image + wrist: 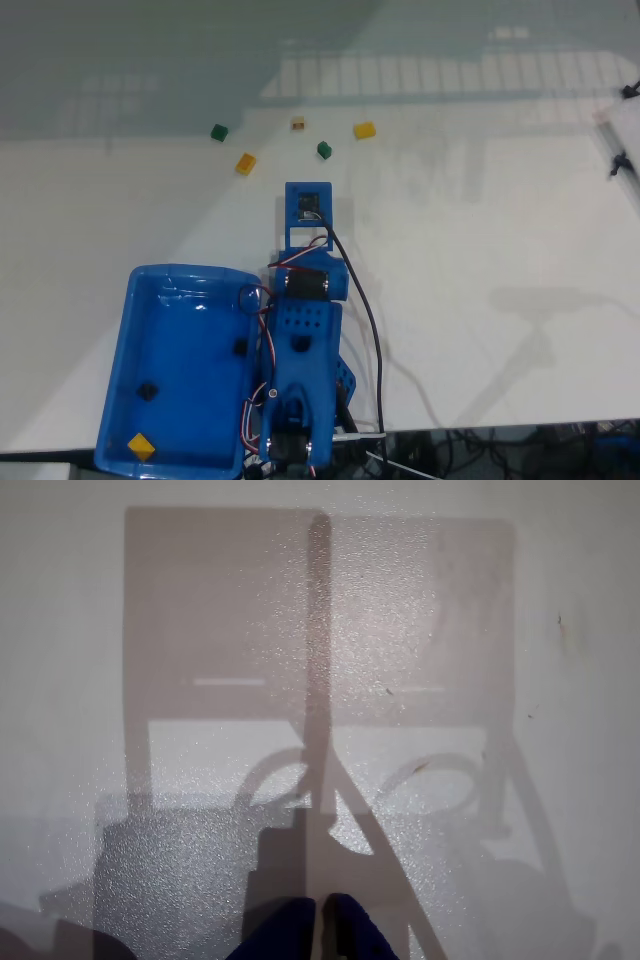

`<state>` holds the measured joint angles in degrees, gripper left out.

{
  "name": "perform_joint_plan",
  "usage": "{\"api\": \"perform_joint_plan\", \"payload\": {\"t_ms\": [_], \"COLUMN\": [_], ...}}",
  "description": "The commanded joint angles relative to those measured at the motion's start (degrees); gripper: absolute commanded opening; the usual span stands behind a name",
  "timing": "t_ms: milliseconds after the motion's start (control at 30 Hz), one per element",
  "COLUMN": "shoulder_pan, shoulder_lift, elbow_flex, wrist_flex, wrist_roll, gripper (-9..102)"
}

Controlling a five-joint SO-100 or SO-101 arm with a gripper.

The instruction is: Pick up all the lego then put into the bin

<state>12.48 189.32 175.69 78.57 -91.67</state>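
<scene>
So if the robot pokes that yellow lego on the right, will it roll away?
Probably not. The yellow lego looks blocky with flat sides, so it should slide rather than roll. It is tiny beside the arm, so likely very light and easily knocked away. The table looks smooth, so it may skid.

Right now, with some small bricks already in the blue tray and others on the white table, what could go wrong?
1. The small plastic bricks, such as the yellow one and the dark green one, are far smaller than the gripper, so a grasp may slip.
2. The tan brick is pale on the white table and could be missed.
3. The shallow blue plastic tray sits close beside the arm; a swing might knock it.
</scene>
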Motion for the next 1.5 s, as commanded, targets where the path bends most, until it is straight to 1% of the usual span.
{"api": "perform_joint_plan", "payload": {"t_ms": [0, 267, 400, 833, 933, 1067, 1167, 1233, 1300, 1467], "shoulder_pan": [0.35, 0.35, 1.85, 0.97, 1.85, 1.76, 0.97, 0.26, -0.35, -1.32], "shoulder_lift": [1.14, 1.14, 1.14, 1.14, 1.14, 1.14, 0.97, -3.52, -11.43, -35.51], "elbow_flex": [2.02, 2.02, 2.02, 2.02, 2.02, 2.02, 1.23, -2.20, -9.14, -32.17], "wrist_flex": [0.35, 0.35, 0.35, 0.35, 0.00, -0.44, -3.69, -6.77, -9.23, -13.18], "wrist_roll": [-0.62, -0.62, -1.32, -1.58, 1.76, 3.16, 6.33, 8.09, 9.58, 16.35], "gripper": [0, 0, 0, 1, 0, 0, 0, 3, 8, 27]}}
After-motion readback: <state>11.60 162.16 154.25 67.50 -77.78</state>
